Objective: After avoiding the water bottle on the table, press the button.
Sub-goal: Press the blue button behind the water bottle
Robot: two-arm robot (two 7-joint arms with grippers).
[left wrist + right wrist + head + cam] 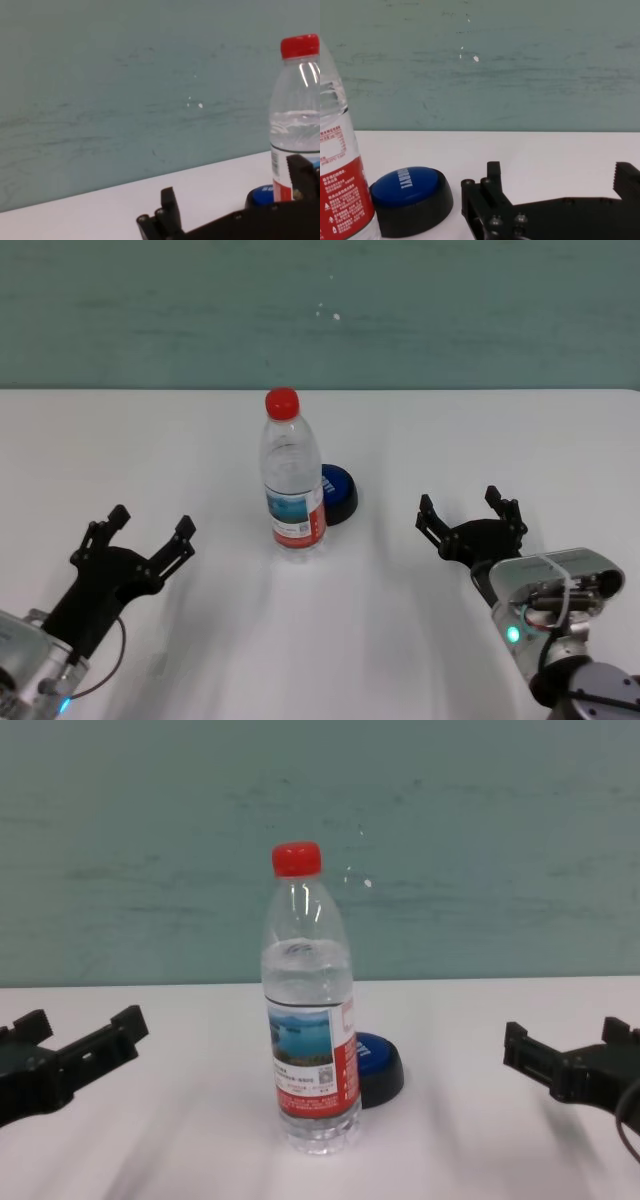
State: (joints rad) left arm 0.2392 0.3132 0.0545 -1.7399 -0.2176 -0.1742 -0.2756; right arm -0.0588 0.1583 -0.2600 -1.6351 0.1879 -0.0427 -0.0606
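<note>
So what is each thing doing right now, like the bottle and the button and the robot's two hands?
water bottle: standing upright on the table, red cap on, partly full.
button: behind the bottle and to its right, nothing on it, not pressed.
left gripper: open, holding nothing, left of the bottle.
right gripper: open, holding nothing, right of the button.
</note>
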